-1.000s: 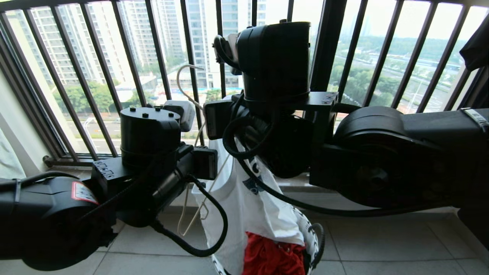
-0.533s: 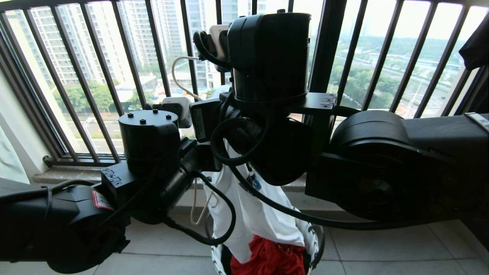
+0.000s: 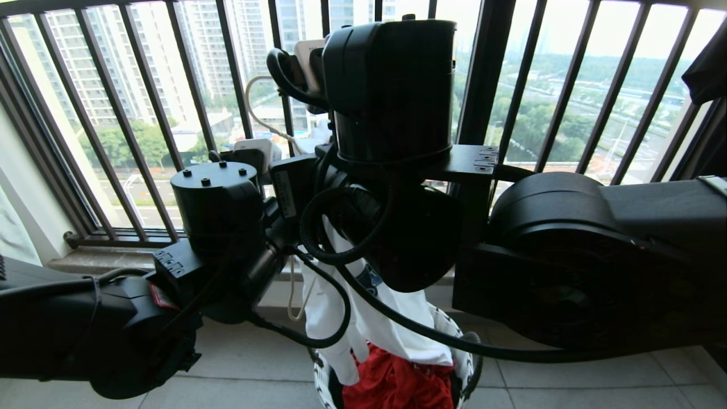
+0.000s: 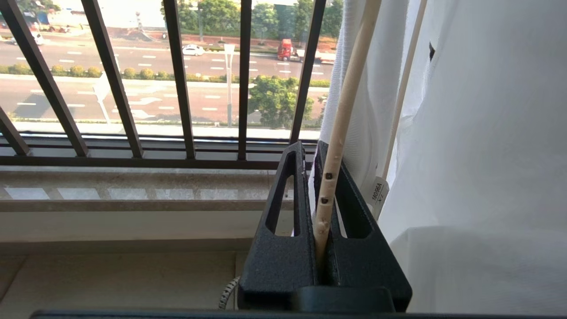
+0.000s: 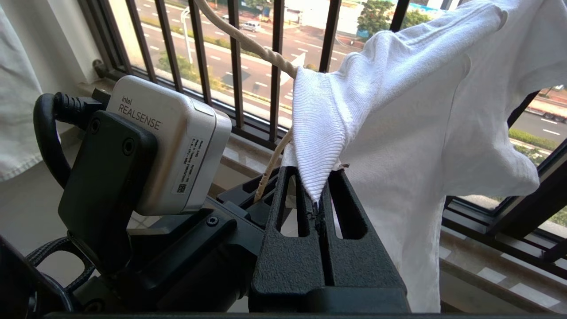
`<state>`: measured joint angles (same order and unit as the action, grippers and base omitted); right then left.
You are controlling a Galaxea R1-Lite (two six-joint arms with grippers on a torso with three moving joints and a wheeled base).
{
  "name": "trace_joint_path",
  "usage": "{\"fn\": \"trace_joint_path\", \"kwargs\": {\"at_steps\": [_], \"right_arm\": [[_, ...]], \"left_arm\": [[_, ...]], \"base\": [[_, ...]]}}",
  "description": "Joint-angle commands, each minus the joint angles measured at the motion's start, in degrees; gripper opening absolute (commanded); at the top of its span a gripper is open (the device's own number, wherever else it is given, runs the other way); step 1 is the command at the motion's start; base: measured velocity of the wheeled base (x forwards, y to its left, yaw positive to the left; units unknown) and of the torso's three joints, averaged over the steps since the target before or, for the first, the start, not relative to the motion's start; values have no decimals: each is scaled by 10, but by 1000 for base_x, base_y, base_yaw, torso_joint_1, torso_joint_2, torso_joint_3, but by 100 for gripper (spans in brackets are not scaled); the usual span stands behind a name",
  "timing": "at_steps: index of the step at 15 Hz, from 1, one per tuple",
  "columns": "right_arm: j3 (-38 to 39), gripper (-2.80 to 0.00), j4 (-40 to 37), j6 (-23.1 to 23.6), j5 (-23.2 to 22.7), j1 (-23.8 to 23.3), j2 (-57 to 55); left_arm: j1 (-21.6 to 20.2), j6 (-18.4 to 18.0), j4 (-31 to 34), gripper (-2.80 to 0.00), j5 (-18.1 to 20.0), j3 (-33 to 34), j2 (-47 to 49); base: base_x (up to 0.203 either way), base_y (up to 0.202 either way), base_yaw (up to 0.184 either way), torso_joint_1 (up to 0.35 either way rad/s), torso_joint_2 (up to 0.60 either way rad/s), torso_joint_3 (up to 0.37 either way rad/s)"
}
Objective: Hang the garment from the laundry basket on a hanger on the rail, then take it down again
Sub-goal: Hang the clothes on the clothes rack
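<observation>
Left gripper [image 4: 320, 186] clamped on hanger [image 4: 343, 110], right gripper [image 5: 318, 195] pinching garment [image 5: 425, 133] collar: plain from wrists, hidden behind arms from head.

Two robot arms cross before the window railing [image 3: 170, 119], each ending in one gripper — the left gripper [image 4: 310, 186] pinched on one hanger [image 4: 341, 119], the right gripper [image 5: 316, 195] pinched on the collar of one T-shirt [image 5: 443, 133]. One basket [image 3: 463, 355] stands below the railing, holding one red cloth [image 3: 409, 380]. One wrist camera [image 5: 172, 141] sits beside the railing — a second black garment [image 3: 707, 68] hangs at its right end.
</observation>
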<state>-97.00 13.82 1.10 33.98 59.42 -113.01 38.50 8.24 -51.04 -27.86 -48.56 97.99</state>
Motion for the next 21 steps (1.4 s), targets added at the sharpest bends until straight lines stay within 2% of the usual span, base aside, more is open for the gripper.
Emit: {"fn": "trace_joint_path", "kwargs": {"at_steps": [1,15,21], "right_arm": [[7,-280,0,0,3,1,2],[22,-280,0,12,7,12,8],[23,-280,-1,35,27,12,22]], "left_arm": [[-7,1,-3,-280,-1,-3,-4],[-15,4,-4,-280,-1,-11,-26],[-15,5,-4,-280,7,-10,-46]], "base": [[0,0,0,0,0,0],[0,0,0,0,0,0],[0,0,0,0,0,0]]}}
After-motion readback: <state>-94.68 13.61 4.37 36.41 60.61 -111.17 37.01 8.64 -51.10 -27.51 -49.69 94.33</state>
